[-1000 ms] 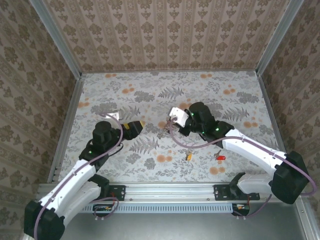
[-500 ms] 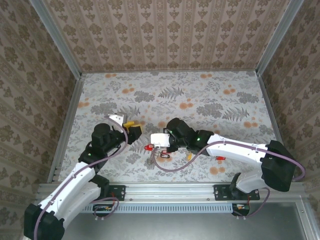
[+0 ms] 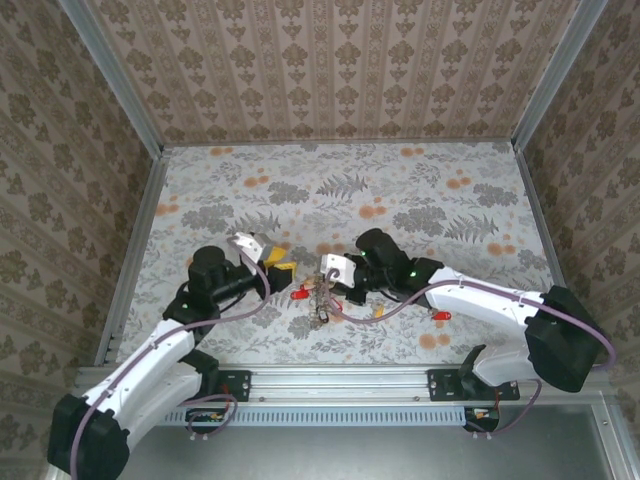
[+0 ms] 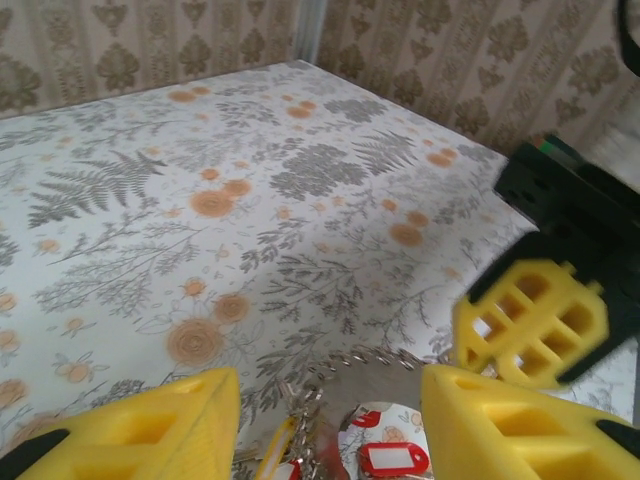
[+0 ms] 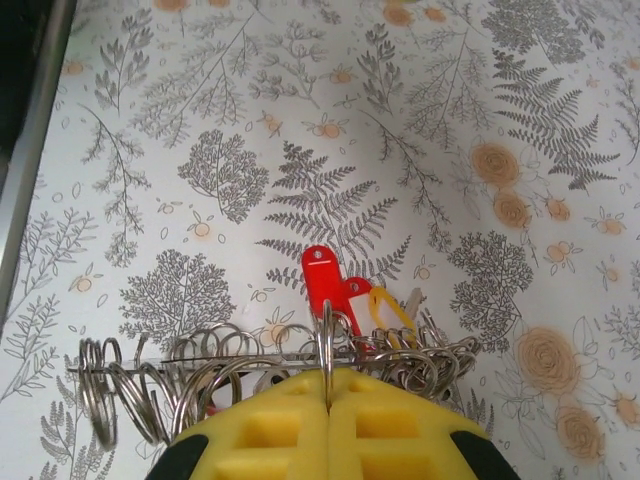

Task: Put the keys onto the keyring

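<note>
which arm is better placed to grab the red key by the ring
Left, probably: the left gripper is open and empty beside the red key, while the right gripper is shut on the keyring.

I see a white table [image 3: 420, 180] printed with grey ferns and orange blossoms, walled in by beige wallpaper [image 3: 330, 70] with brown damask stripes. The arms [image 3: 480, 305] are white with black joints and purple cables [image 3: 490, 288]. The left fingers [image 4: 140, 440] and right fingers [image 5: 270, 435] are bright yellow. By the silver-grey keyring [image 5: 326, 330] I make out red keys [image 5: 320, 285] and one yellow key [image 5: 385, 305].
</note>
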